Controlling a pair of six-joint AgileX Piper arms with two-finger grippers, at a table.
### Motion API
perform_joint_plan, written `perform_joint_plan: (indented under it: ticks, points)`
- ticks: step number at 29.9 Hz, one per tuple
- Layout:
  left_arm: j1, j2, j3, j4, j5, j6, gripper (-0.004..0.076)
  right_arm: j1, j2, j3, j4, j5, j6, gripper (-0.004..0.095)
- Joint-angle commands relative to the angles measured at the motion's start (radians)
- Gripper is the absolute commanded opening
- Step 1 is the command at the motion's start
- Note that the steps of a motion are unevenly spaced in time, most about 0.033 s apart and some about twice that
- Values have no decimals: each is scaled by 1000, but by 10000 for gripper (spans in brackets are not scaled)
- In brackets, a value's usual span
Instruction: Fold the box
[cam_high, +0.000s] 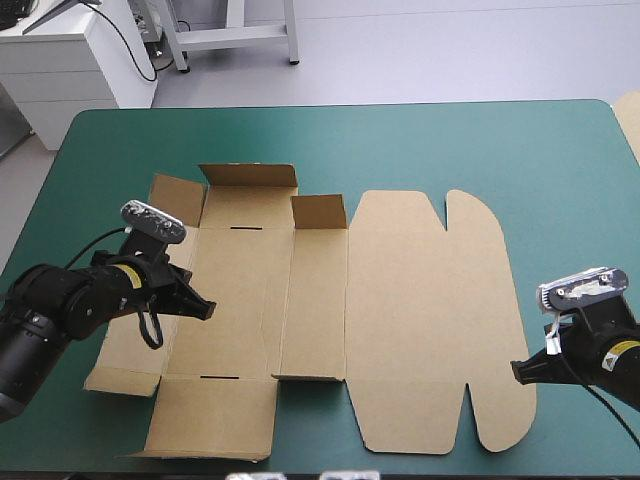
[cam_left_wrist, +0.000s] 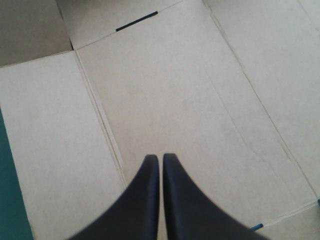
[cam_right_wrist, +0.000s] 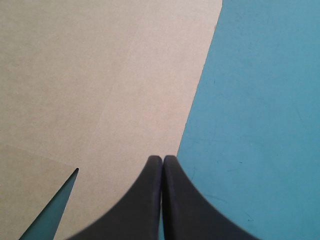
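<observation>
Brown box (cam_high: 320, 300) spread nearly flat across the middle of the teal-green worktop (cam_high: 450, 140), with the lid (cam_high: 430, 310) and its rounded tabs toward the right. Three short flaps (cam_high: 248, 176) raised along the far left part, the rest lying down.

Left tool (cam_high: 205, 307) over the left panels of the box, closed to a single black point and gripping nothing. Well above the board, not touching it. A dark slot (cam_left_wrist: 136, 21) in the board ahead of its tip, crease lines on either side.

Right tool (cam_high: 520, 370) raised above the right edge of the lid, likewise closed and empty, tip right at the border of board and cover. A narrow teal-green notch (cam_right_wrist: 50, 210) cut into the board just beside this tool.
</observation>
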Motion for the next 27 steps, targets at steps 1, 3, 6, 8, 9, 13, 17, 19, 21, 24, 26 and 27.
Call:
perform_joint_plan:
  ticks: [1,3,6,8,9,13,17,19,21,24,26,27]
  points:
    - [-4,28,-101,-75,8,76,17,-6,-5,-4,0,-67,0,-19]
    - [11,54,-142,-128,54,141,17,-6,-5,-3,0,-67,0,-19]
    - [65,98,-196,-224,106,223,17,-6,-5,-3,0,-83,0,-19]
    - [117,126,-217,-285,127,271,17,-6,-5,-3,0,-89,0,-20]
    - [147,139,-224,-321,139,296,17,-6,-5,-3,0,-94,0,-20]
    - [273,174,-234,-447,202,413,17,-6,-5,-3,0,-101,0,-19]
    - [435,183,-234,-502,252,464,16,-6,-5,-3,0,-106,0,-20]
    - [534,183,-234,-504,261,479,17,-6,-5,-3,0,-108,0,-20]
    - [642,183,-234,-533,275,506,17,-6,-5,-3,0,-108,0,-20]
    - [792,183,-234,-610,340,558,16,-6,-5,-3,0,-108,-4,-19]
    - [889,183,-234,-647,395,613,17,-6,-5,-3,0,-108,-4,-19]
    - [921,183,-234,-660,392,615,16,-6,-5,-3,0,-111,-4,-20]
